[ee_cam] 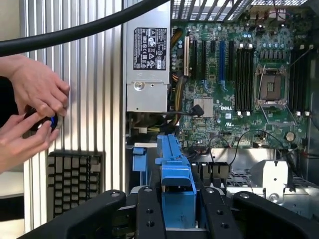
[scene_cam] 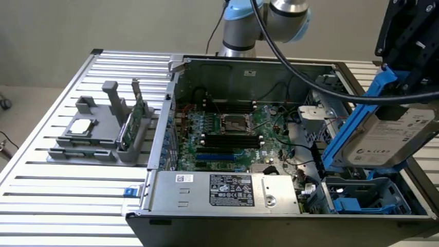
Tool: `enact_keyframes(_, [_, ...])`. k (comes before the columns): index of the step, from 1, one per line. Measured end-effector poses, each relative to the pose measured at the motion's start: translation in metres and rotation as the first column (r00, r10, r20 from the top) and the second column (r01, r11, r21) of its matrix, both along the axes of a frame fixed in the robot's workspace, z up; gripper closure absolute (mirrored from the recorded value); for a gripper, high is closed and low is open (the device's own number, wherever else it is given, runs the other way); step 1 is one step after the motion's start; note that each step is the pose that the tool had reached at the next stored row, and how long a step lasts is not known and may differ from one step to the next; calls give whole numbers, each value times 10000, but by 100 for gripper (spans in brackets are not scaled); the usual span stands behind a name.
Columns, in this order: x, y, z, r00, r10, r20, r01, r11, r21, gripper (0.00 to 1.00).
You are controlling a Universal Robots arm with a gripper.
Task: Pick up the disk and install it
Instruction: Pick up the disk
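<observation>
Blue-framed disk [scene_cam: 387,136] hangs clenched in the claw [ee_cam: 182,214] over the open case [scene_cam: 240,77], whose green motherboard [ee_cam: 234,114] reads DELL.

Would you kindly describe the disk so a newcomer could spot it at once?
Find the open computer case. Above its corner on the exterior view's right, the pincer holds the disk. Its blue carrier frames a silver, white-labelled drive, unlike the bare blue bracket beneath.
</observation>
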State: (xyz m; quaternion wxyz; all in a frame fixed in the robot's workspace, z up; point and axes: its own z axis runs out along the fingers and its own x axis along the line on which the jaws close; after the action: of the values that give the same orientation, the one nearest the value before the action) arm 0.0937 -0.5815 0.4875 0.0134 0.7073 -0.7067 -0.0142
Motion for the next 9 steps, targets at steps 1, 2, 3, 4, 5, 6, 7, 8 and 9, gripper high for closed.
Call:
enact_keyframes(1, [31,-28,-1,10000,0,-1,0,10000,1,67])
enact_keyframes(2, [62,-56,-1,10000,-1,-3,1,10000,-1,67])
enact_keyframes(3, [87,-81,-5,10000,0,-5,0,10000,0,67])
enact_keyframes(4, [104,-108,-14,10000,0,-4,0,10000,2,67])
enact_keyframes(5, [120,-131,-31,10000,0,-4,0,10000,11,67])
enact_keyframes(6, [137,-148,-46,10000,0,-4,0,10000,24,67])
enact_keyframes(7, [157,-158,-57,10000,0,-4,0,10000,42,67])
enact_keyframes(8, [176,-163,-65,10000,0,-4,0,10000,69,67])
enact_keyframes(9, [186,-163,-76,10000,1,-5,-1,9999,101,67])
